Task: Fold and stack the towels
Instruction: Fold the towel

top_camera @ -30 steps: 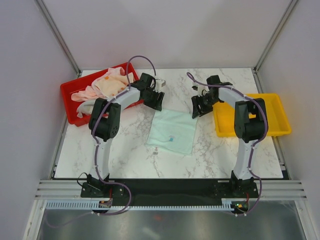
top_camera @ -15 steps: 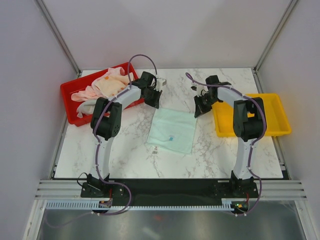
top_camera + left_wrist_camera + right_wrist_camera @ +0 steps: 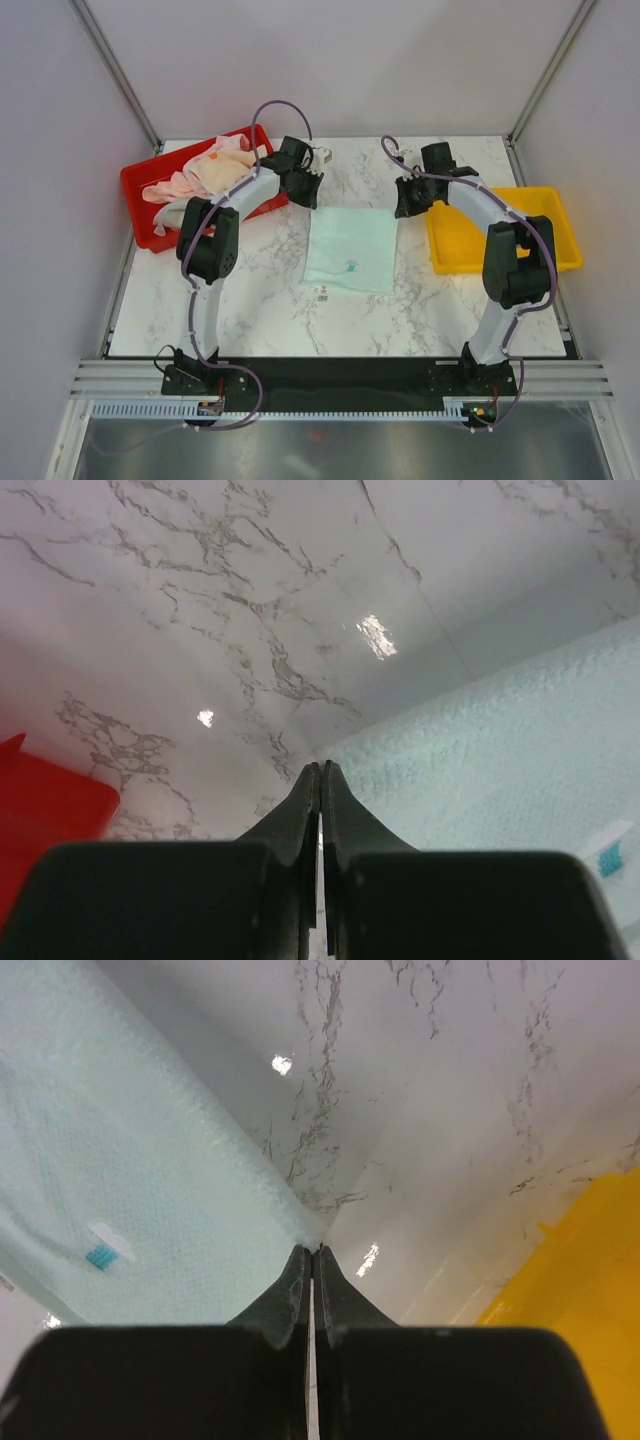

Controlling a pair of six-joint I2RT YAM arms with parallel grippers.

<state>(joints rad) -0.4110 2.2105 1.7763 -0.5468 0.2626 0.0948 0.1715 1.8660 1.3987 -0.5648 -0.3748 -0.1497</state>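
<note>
Two corners of the mint towel (image 3: 350, 248) sit pinched: left gripper (image 3: 320, 768), right gripper (image 3: 312, 1250); tag (image 3: 103, 1247) unreadable.

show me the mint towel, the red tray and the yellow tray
mint towel (image 3: 350, 250), top view, middle of the cloth
red tray (image 3: 133, 200), top view, its left wall
yellow tray (image 3: 545, 235), top view, bare floor

Both end effectors (image 3: 320, 770) (image 3: 313, 1252) have pinched the mint towel (image 3: 350, 250) corners.
</note>
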